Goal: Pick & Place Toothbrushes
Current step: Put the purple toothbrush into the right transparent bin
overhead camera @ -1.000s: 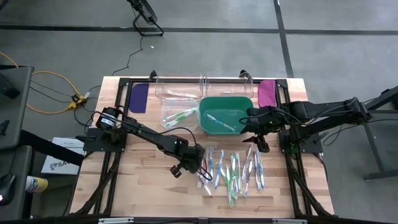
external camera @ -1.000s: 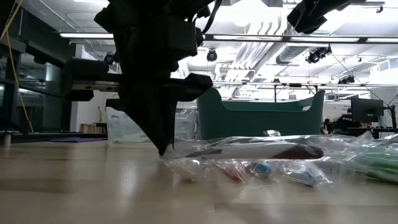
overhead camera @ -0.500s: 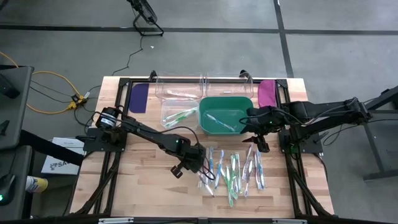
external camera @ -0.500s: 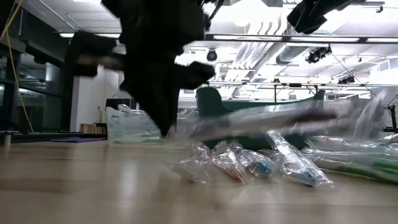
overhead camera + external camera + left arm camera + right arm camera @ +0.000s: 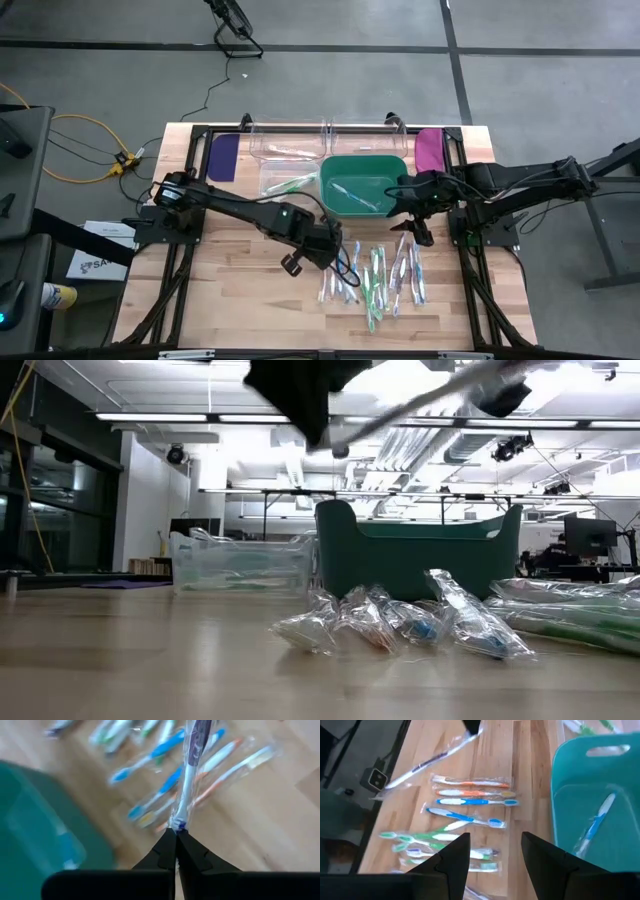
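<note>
Left wrist view shows the left pincer [image 5: 176, 836] pressed together on the end of one wrapped toothbrush [image 5: 190, 775], lifted above the other toothbrushes [image 5: 375, 275] lying on the surface [image 5: 230, 300]. The right pincer [image 5: 490, 852] hangs spread beside the green bin [image 5: 362, 185]. Held only at its tip, the wrapper could slip or swing and miss the bin.

Around my table [image 5: 200, 270] lies grey concrete floor [image 5: 330, 85]; overhead, strip lights [image 5: 150, 417], possibly ducting; dark glazing at one side.
</note>
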`<state>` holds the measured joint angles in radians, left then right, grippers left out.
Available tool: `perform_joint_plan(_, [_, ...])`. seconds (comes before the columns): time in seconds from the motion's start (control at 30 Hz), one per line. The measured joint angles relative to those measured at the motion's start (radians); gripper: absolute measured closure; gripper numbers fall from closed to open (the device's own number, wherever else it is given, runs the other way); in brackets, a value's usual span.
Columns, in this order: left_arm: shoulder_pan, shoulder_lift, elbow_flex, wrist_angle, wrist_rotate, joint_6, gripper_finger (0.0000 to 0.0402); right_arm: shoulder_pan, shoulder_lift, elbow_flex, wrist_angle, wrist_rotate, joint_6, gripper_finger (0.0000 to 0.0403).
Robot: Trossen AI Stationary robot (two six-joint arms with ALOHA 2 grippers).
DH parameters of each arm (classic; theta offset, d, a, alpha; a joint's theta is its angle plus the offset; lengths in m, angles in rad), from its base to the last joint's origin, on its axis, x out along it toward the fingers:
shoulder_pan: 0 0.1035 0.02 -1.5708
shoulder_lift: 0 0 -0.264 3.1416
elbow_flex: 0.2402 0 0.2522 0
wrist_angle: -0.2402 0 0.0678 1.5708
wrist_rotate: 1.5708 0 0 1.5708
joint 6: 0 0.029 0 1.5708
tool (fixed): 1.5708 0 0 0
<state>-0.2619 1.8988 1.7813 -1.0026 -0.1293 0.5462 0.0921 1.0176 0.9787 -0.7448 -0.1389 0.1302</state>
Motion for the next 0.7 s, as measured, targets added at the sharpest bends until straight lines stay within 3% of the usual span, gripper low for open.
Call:
perform_joint_plan(0.17, [0.015,0.000,0.101,-0.128,-0.112,0.002,0.0401,0.000,-0.015,0.000,0.022,-0.011,0.001,0.0232])
perform_joint_plan(0.3, [0.048,-0.024,0.114,-0.136,-0.131,-0.001,0.0401,0.016,-0.063,0.000,0.024,0.096,-0.008,0.0235])
perform_joint_plan(0.7, [0.160,-0.141,0.117,0.191,-0.132,-0.001,0.0401,0.074,-0.224,0.000,0.139,0.169,-0.108,0.0277])
